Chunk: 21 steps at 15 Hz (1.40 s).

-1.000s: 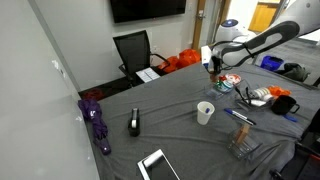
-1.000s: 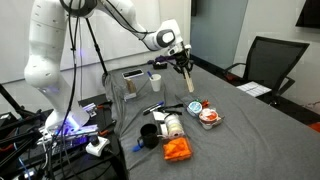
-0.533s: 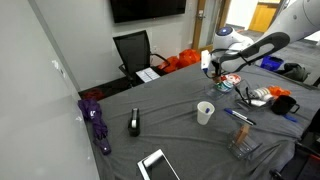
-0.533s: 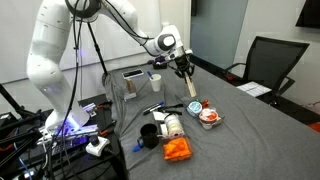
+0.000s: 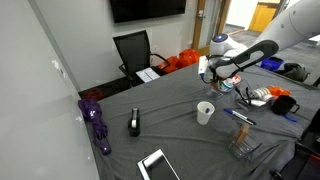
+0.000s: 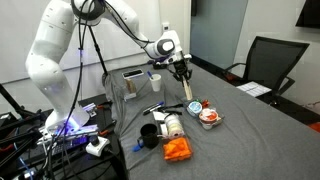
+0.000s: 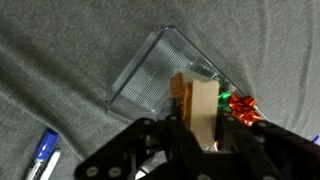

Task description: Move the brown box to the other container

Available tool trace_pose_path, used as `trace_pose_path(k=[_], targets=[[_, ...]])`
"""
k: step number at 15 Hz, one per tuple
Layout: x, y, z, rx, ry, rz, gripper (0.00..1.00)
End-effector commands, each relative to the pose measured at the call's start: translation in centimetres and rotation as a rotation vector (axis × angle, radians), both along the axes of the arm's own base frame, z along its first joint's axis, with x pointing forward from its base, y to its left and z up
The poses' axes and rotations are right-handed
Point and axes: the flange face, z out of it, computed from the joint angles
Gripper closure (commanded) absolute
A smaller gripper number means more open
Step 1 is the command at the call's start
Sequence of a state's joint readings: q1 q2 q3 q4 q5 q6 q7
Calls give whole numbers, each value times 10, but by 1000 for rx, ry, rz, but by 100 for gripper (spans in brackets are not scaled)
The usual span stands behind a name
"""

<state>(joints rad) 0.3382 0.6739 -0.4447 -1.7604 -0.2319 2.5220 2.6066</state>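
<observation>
My gripper (image 7: 200,138) is shut on the brown box (image 7: 201,104), a long tan block that hangs from the jaws above the table. In both exterior views the gripper (image 5: 209,74) (image 6: 183,73) holds the box (image 6: 187,89) in the air. The white cup (image 5: 205,112) stands upright on the grey cloth, below and a little nearer the camera than the gripper. It also shows in an exterior view (image 6: 155,81), to the left of the box. In the wrist view the cup is out of view.
A clear open container (image 7: 165,75) and a red-green bow (image 7: 240,106) lie below the box. A clear container (image 6: 130,85) stands beside the cup. A black device (image 5: 134,122), a purple item (image 5: 97,120), a tablet (image 5: 158,165), pens (image 5: 240,115) and an orange item (image 6: 177,149) lie around.
The arm has lowered the brown box. The grip on the box is unchanged.
</observation>
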Motion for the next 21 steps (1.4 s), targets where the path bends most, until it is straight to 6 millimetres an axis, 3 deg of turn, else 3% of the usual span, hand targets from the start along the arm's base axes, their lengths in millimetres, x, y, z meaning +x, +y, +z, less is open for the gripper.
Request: trace_pose_path(k=[1, 8, 17, 18, 19, 21], targets=[[2, 3, -4, 26, -14, -19, 93], [6, -2, -8, -33, -64, 5, 93], [8, 3, -31, -20, -122, 4, 93], [8, 3, -31, -19, -126, 5, 88], [8, 3, -30, -19, -126, 4, 46], [8, 4, -31, -20, -120, 6, 38]])
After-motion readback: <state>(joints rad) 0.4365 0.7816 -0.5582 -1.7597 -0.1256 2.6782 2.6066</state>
